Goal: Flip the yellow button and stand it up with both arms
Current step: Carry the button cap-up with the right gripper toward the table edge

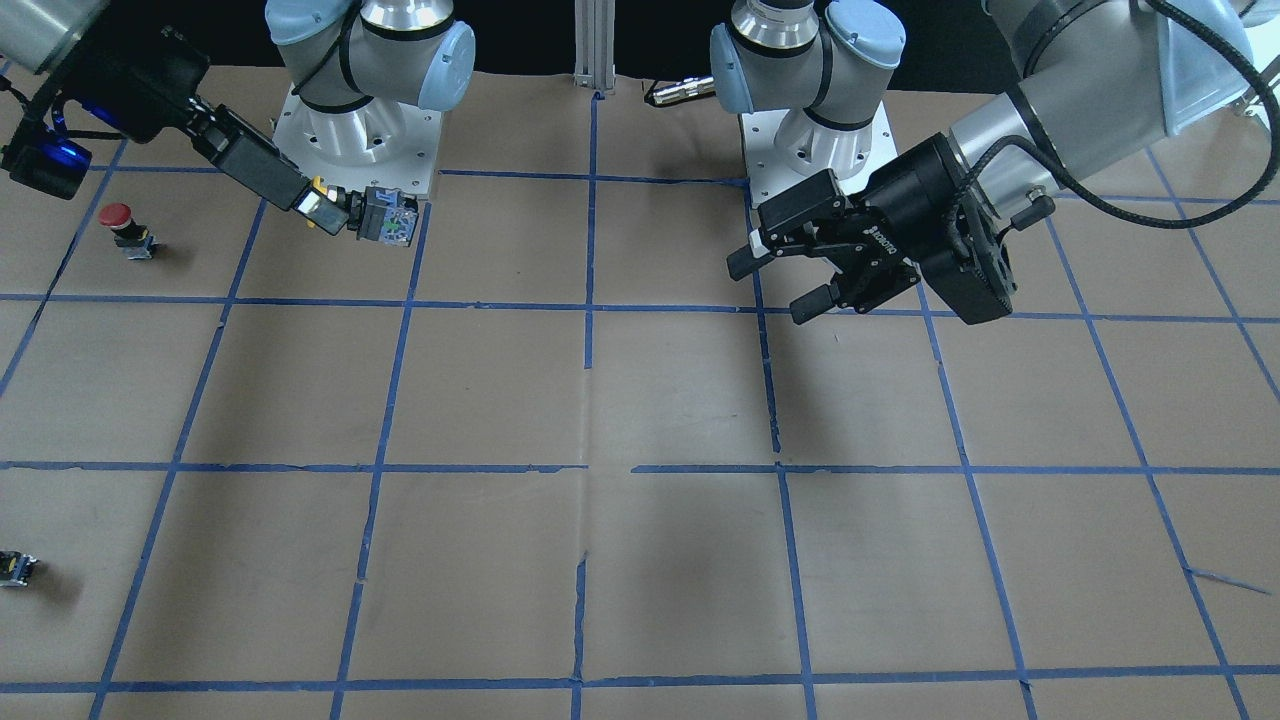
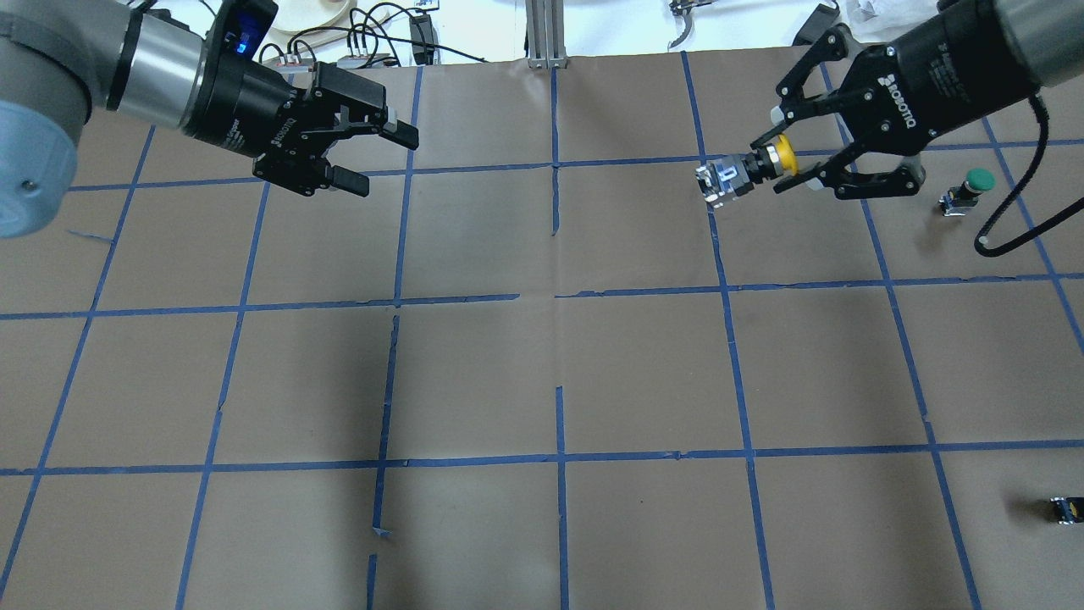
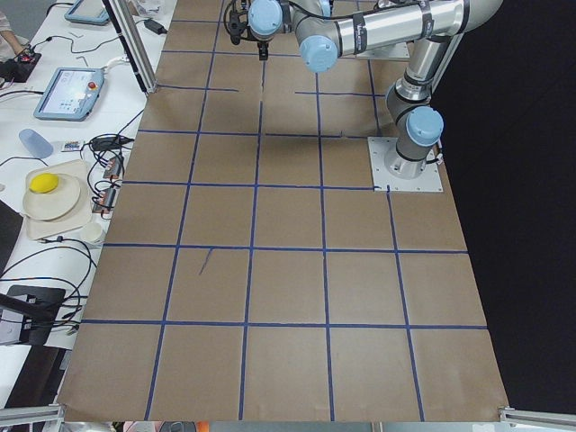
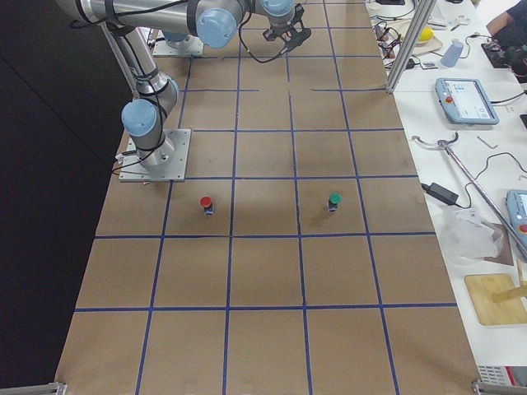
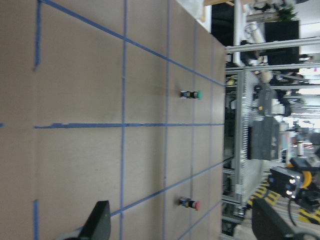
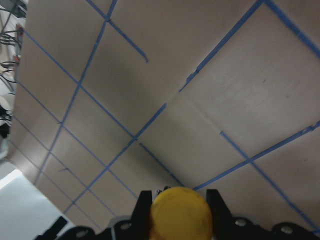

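Observation:
The yellow button (image 2: 784,155) is held in my right gripper (image 2: 783,163), which is shut on its yellow cap. It hangs above the table, lying sideways, with its grey body (image 2: 721,180) pointing toward the table's middle. In the front view the same gripper (image 1: 325,212) holds it near the right arm's base. The right wrist view shows the cap (image 6: 180,216) between the fingers. My left gripper (image 2: 383,161) is open and empty, raised above the far left of the table, well apart from the button. It also shows in the front view (image 1: 775,288).
A red-capped button (image 1: 118,218) stands well apart from my right gripper. A green-capped button (image 2: 974,180) stands just right of that gripper. The red-capped button stands at the near right edge. Brown paper with blue tape lines (image 2: 559,381) covers the table.

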Motion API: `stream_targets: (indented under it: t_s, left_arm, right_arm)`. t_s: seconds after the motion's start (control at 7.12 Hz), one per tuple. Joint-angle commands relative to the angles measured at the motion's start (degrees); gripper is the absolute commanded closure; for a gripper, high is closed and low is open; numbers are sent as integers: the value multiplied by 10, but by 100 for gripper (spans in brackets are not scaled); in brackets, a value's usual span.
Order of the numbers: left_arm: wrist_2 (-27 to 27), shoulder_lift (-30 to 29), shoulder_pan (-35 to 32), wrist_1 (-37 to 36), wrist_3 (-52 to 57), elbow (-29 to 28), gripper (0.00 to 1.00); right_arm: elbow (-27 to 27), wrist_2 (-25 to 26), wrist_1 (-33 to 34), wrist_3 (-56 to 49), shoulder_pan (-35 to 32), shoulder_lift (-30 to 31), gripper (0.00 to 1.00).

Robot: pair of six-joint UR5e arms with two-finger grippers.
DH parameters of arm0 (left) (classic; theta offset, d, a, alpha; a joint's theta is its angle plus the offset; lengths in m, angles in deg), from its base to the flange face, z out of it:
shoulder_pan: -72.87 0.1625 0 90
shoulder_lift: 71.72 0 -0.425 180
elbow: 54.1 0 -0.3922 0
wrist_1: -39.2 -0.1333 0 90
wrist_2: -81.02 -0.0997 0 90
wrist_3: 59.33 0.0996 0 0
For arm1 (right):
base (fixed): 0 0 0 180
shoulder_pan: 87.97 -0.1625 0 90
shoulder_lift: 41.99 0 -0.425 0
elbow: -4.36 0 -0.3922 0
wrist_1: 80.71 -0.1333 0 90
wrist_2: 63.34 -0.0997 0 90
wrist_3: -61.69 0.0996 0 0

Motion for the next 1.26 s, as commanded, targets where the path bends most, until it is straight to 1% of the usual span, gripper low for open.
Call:
stream_targets:
  t_s: [0.0,0.14,0.28,0.42,0.56,0.7,0.84,1.12]
  left_arm:
    - [-316,-12,-62,21,0,-52,1]
    - [-390,0,-75,27,1,-54,1]
    - [-406,5,-77,39,0,-79,1]
    - [-457,-7,-80,80,1,-125,0]
    - [-422,-8,-76,129,0,-143,0]
    - [-399,-6,-75,130,1,-140,0]
    - [-399,-8,-76,128,0,-139,0]
    - [-382,-15,-67,94,-5,-140,0]
  right_arm:
    - [-41,145,11,-265,12,0,75]
    - [-66,172,41,-392,52,1,76]
    - [-96,173,78,-501,90,0,76]
    - [-139,185,169,-631,117,0,76]
    - [-182,207,235,-753,136,0,76]
    - [-206,205,254,-849,169,1,76]
    - [-213,196,260,-968,213,1,76]
    - [-213,188,270,-1131,271,-2,76]
